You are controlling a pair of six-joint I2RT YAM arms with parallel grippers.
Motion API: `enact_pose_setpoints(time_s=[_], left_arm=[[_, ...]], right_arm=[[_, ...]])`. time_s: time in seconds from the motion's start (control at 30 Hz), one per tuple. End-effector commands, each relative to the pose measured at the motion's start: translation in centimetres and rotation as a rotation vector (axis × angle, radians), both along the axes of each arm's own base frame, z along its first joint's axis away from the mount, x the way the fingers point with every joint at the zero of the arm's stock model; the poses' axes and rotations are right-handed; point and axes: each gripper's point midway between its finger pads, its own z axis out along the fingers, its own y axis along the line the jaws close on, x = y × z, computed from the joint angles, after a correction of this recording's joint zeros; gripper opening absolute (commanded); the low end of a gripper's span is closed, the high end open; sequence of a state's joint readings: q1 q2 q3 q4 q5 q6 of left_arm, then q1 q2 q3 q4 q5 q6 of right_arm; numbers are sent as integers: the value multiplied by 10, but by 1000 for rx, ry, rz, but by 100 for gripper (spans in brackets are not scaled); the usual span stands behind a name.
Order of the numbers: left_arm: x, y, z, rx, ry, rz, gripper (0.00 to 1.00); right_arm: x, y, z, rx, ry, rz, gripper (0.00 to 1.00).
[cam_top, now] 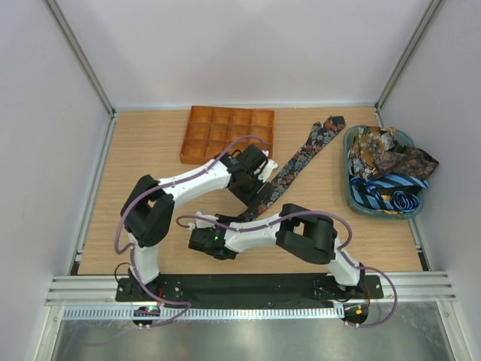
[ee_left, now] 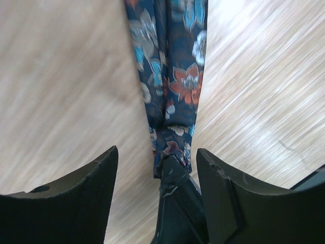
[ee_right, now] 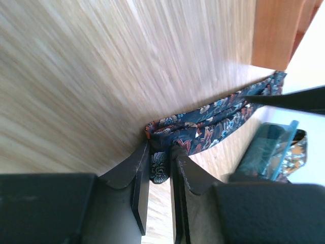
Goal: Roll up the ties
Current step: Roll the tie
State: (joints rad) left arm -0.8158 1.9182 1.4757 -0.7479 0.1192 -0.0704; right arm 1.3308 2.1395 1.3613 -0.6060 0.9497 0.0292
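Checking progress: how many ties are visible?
3 visible: floral tie on the table, in the right gripper; brown patterned tie and blue striped tie in the basket, which may hide more.

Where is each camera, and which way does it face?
Top external: above, behind, looking down on the wooden table; left arm and right arm show.
Left wrist: facing down; the open left tool straddles a dark floral fabric necktie.
Right wrist: skimming along the table; the right tool pinches that necktie.
Shared: all show the necktie.

Worktop (cam_top: 150, 150) pale wood-grain, matt, floral tie (ee_left: 172, 76) woven cloth with faint sheen, gridded tray (cam_top: 197, 159) smooth matt plastic, left tool (ee_left: 156, 157) pads (ee_left: 76, 203) black, finely textured, matt
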Motion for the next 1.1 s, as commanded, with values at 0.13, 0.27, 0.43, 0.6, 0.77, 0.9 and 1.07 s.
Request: enact_pose_setpoints(time_s=[0.13,0.27,0.43,0.6,0.77,0.9,1.07], left_arm=[[55,-2,105,-233,-364,167,67],[62,28,123,-301,-467,296,72],[70,63,150,-413,-585,469,83],[66,104,162,-447,-698,638,100],[63,141,161,-470,-751,844,100],[57,160,167,-548,-795,941,100],[43,158,160,-597,-822,835,100]], right_arm=[[-16,23,9,317,167,18,21],[-22,29,17,469,249,47,21],[-21,29,25,624,356,52,22],[-25,30,28,748,467,67,22],[-18,24,30,877,548,51,22],[-16,21,37,990,630,44,21],[-7,14,45,1118,728,29,21]])
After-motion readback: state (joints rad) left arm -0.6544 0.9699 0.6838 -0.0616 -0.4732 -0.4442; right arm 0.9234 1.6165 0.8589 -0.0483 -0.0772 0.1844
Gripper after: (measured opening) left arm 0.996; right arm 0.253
